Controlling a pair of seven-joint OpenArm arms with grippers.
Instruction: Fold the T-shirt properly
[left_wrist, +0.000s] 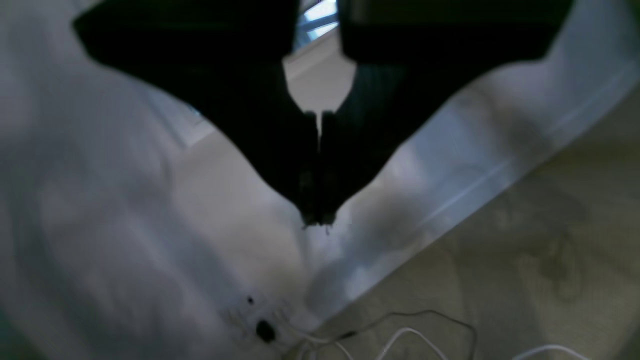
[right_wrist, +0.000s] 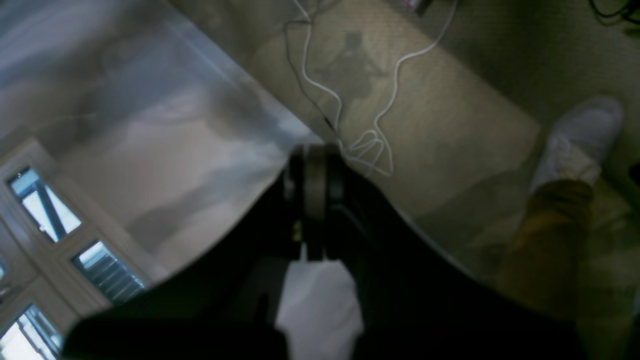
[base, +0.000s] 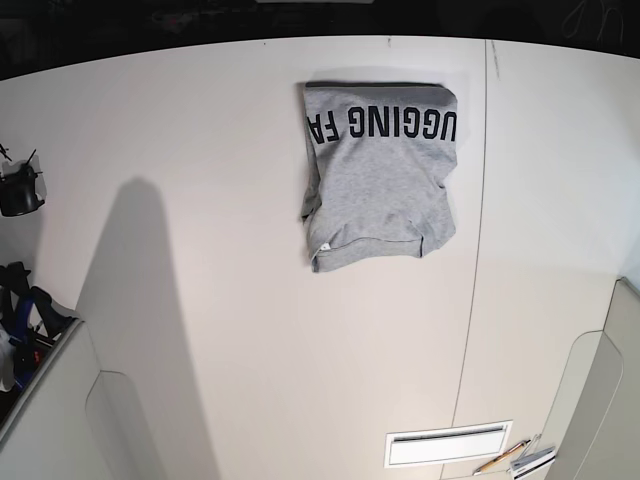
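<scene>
T-shirt (base: 380, 175) lies folded on table (base: 220, 250), toward far edge, well apart from both pincers. Left gripper (left_wrist: 316, 220) hangs above table edge; floor (left_wrist: 525, 260) to its right, cables (left_wrist: 415, 335) below tips. Right gripper (right_wrist: 315, 165) above table edge; cables (right_wrist: 370, 140) just beyond tips, shoe (right_wrist: 575, 140) far right.

A robotics lab or test room is indicated. A large white table (base: 200, 300) is seen from overhead in the base view, with grey carpet (right_wrist: 450, 125) beside it, and loose white cables (right_wrist: 385, 110) are trailed across that carpet. Panelled windows (right_wrist: 45, 210) stand beyond the table.
</scene>
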